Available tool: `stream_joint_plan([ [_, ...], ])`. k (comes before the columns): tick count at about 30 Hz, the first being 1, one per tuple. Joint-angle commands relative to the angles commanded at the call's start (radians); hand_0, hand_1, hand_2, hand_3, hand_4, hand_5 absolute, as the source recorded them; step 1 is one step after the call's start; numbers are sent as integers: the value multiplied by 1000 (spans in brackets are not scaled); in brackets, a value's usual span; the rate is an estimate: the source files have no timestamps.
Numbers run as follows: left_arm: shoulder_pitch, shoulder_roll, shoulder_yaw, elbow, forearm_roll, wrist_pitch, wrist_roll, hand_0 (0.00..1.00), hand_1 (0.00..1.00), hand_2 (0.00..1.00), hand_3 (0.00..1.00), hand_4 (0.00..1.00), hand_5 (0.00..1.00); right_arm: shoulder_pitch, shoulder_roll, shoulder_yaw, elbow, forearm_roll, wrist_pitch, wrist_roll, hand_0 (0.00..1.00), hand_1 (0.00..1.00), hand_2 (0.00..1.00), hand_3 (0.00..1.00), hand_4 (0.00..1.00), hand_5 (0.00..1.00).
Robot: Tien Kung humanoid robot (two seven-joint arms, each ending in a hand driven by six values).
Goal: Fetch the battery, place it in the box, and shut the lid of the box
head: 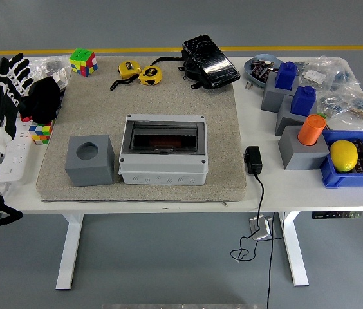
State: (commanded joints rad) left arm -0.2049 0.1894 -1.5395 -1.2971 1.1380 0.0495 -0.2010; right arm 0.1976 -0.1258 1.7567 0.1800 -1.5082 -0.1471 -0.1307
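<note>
Holding my left hand point(9, 80) at the table's point(259, 193) left edge, fingers spread and empty, grey box point(163, 150) mid-mat point(168, 103) with its dark lid down, battery not clearly identifiable to me, grey block point(90, 159) just left of box.

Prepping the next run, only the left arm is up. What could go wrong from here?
1. The left hand hovers open at the far left edge, beside a black bundle and a Rubik's cube; reaching inward could knock them.
2. The box already shows its tinted lid down over the opening, so placing anything inside needs it lifted first.
3. I cannot pick out a battery for sure; the right side is cluttered with bags and grey blocks, so a wrong pick is likely.
</note>
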Motion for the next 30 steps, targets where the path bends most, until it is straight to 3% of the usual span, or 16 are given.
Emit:
stream_joint_plan([
  [30,5,-4,-1,0,-6,7,-16,896,929,911,897,998,998,-1,1,2,0,-3,0,0,849,821,782,810,998,998],
])
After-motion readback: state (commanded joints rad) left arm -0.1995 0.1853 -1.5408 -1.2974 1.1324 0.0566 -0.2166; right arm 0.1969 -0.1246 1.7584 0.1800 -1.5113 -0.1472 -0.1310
